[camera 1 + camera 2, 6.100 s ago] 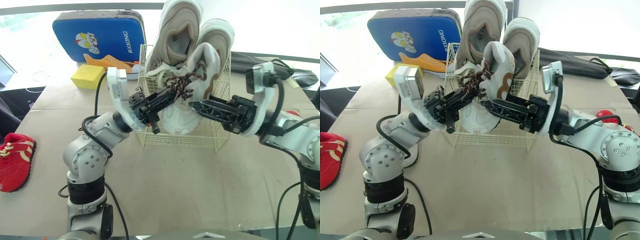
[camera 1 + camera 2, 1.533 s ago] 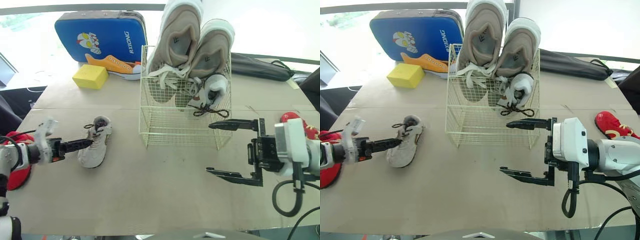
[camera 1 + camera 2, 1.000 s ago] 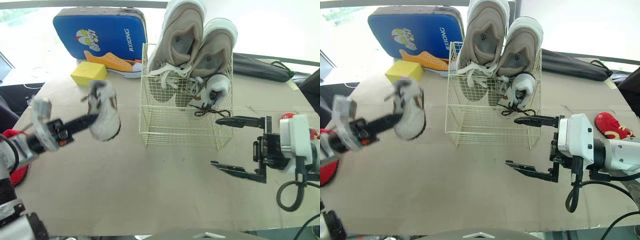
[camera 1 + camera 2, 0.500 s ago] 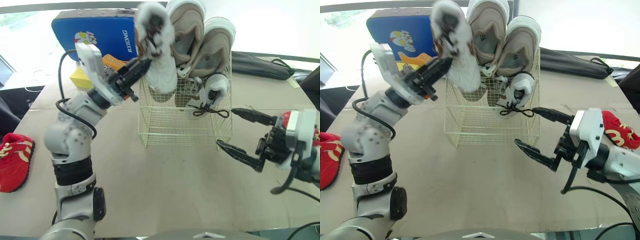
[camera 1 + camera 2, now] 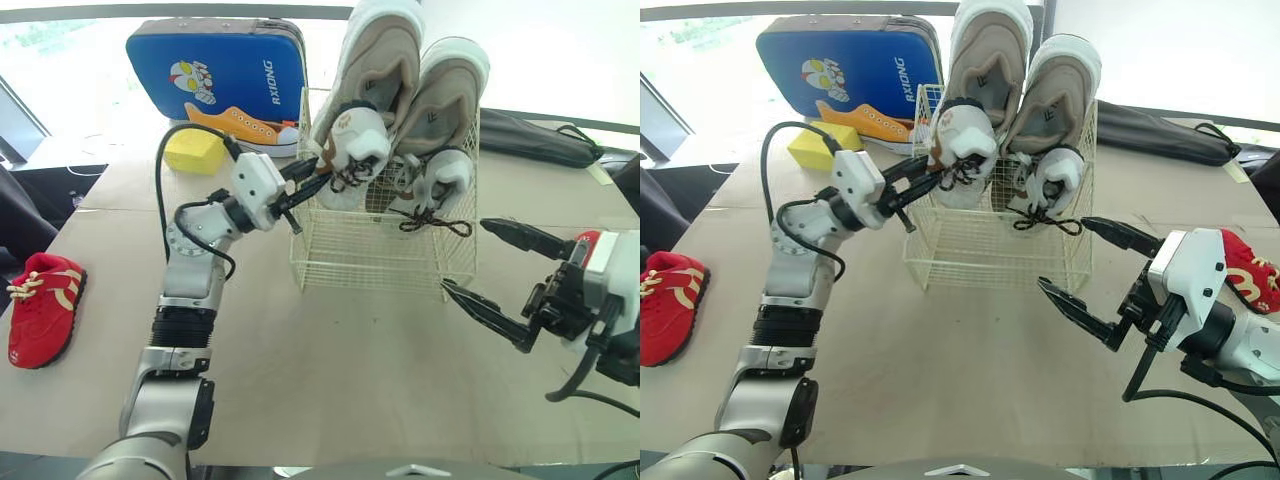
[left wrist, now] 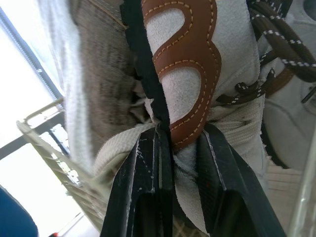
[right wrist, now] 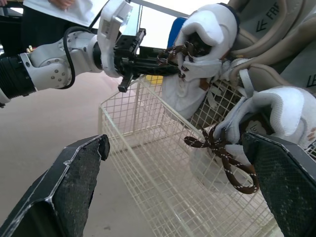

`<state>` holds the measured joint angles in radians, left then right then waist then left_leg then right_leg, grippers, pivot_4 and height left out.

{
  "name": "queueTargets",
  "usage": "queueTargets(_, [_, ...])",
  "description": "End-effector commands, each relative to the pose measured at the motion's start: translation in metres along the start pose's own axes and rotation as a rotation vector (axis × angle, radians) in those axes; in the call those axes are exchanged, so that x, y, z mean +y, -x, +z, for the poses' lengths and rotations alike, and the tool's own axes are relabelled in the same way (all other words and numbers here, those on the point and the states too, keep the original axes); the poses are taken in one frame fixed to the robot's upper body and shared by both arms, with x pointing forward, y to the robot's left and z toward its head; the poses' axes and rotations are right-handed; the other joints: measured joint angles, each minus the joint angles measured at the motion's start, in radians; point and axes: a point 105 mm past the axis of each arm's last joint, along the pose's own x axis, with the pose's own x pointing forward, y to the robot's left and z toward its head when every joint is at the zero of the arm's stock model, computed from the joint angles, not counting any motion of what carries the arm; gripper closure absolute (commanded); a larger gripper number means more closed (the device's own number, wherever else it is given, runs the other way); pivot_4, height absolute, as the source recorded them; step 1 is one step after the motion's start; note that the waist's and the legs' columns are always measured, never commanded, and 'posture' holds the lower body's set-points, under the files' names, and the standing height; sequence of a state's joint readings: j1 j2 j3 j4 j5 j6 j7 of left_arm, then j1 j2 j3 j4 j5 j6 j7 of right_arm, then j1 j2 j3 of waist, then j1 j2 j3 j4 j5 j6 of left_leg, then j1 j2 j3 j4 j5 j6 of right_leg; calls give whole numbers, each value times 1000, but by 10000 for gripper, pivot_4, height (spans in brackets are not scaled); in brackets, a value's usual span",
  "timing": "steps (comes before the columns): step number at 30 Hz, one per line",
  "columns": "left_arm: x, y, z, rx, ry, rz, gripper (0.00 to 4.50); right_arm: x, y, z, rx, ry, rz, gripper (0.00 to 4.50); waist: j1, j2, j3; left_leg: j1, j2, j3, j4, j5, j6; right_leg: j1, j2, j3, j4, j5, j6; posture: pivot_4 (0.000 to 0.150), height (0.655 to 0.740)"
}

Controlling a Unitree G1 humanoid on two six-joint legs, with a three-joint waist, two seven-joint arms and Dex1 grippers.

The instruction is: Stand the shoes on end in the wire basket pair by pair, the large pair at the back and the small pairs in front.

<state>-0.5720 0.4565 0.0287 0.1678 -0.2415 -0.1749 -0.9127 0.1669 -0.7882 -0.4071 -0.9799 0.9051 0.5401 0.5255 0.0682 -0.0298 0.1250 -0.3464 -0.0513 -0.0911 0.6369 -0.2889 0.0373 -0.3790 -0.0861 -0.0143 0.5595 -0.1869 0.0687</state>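
Nearest, the right end effector (image 5: 1062,252) hovers with its 2 fingers spread wide apart just in front of the wire basket's (image 5: 370,265) right corner, while 1 red shoe (image 5: 40,305) lies at the tabletop's (image 5: 330,370) left edge and another red shoe (image 5: 1250,265) beside the right arm. The left end effector (image 5: 315,182) is clamped on a small white sneaker (image 5: 352,150) with brown laces, heel up at the basket's front left, beside its mate (image 5: 440,185) standing on end at front right. Behind them 2 large beige sneakers (image 5: 385,60) stand upright at the basket's back, with a yellow block (image 5: 193,152) and a blue case (image 5: 215,70) beyond.
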Motion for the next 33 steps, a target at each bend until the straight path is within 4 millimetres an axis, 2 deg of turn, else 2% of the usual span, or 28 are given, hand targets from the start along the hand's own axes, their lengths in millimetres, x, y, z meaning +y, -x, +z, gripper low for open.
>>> queueTargets(1, [-20, 9, -3, 39, 136, -96, 30522, 0, 0, 6, -15, 25, 5, 0, -5, 2, -1, 0, 0, 0, 0, 0, 0, 0, 0, 0, 0, 0, 0, 1500, 7400])
queueTargets(2, [-22, 14, 0, 43, 173, -105, 26840, -1, 0, 4, -11, 24, 3, 0, -7, 3, -1, 1, 0, 1, 0, -1, 1, 0, 0, 1, 0, -1, 0, 1500, 7400])
queueTargets(5, [-13, 28, 11, 52, 238, -56, 11684, -5, 0, 1, -3, 18, -5, 0, -8, 5, -1, 1, 0, 1, 0, -1, 1, 1, 0, 0, 0, -2, 2, 1500, 7400])
queueTargets(6, [-10, 32, 15, 58, 254, -40, 8664, -6, 1, 0, 1, 11, -11, 0, -8, 5, -1, 1, 0, 0, 0, -1, 1, 1, 0, 0, 0, -3, 3, 1500, 7400])
queueTargets(8, [-7, 44, 28, 54, 328, -29, 8664, -11, 4, -4, 10, 0, -37, 0, -19, 5, -1, 1, 1, 0, 0, -1, 1, 0, 1, 0, 1, -3, 3, 1500, 7400])
queueTargets(12, [-23, 57, 53, 45, 531, -113, 8664, -23, 9, -13, 24, -38, -103, 0, -34, 6, 0, 1, 2, 0, -1, -1, 1, -1, 2, 0, 1, -3, 3, 1500, 7400])
queueTargets(14, [-37, 59, 67, 35, 635, -204, 8664, -30, 12, -15, 13, -72, -149, 0, -33, 5, 0, 1, 2, 0, -1, -1, 1, -1, 2, 1, 1, -3, 3, 1500, 7400])
queueTargets(17, [-75, 58, 93, 51, 750, -469, 8664, -50, 28, -30, 93, -104, -292, 0, -29, 4, 1, 1, 1, -1, -1, -1, 1, 0, 1, 1, 1, -3, 3, 1500, 7400])
queueTargets(19, [-96, 48, 104, 55, 772, -616, 8664, -60, 54, -37, 104, -156, -412, 0, -22, 4, 1, 1, 0, -2, -1, -1, 1, 0, 1, 0, 0, -3, 3, 1500, 7400])
queueTargets(20, [-99, 40, 103, 61, 764, -633, 8664, -62, 68, -41, 135, -163, -471, 0, -10, 5, 1, 1, -1, -2, -1, -1, 1, 1, 0, 0, 0, -3, 3, 1500, 7400])
queueTargets(23, [-106, 11, 99, 34, 716, -623, 8664, -63, 102, -50, 248, -132, -587, 0, -9, 6, -1, 1, -2, -1, -1, -1, 1, 2, 1, 3, 1, -3, 3, 1500, 7400])
queueTargets(25, [-109, -10, 89, 27, 671, -587, 8664, -69, 125, -55, 356, -59, -702, 0, -10, 7, -2, 2, -2, 1, 0, -1, 1, 2, 1, 4, 1, -3, 3, 1500, 7400])
queueTargets(28, [-119, -37, 79, 59, 654, -572, 8664, -77, 146, -69, 458, -91, -775, 0, -18, 6, -3, 2, -1, 4, -1, -1, 1, 2, 3, 6, 1, -3, 3, 1500, 7400])
queueTargets(33, [-137, -53, 78, 53, 657, -625, 8664, -119, 169, -96, 591, -103, -922, 0, -49, 6, -3, 2, 1, 9, -1, -1, 2, 2, 4, 11, 0, -3, 3, 1500, 7400])
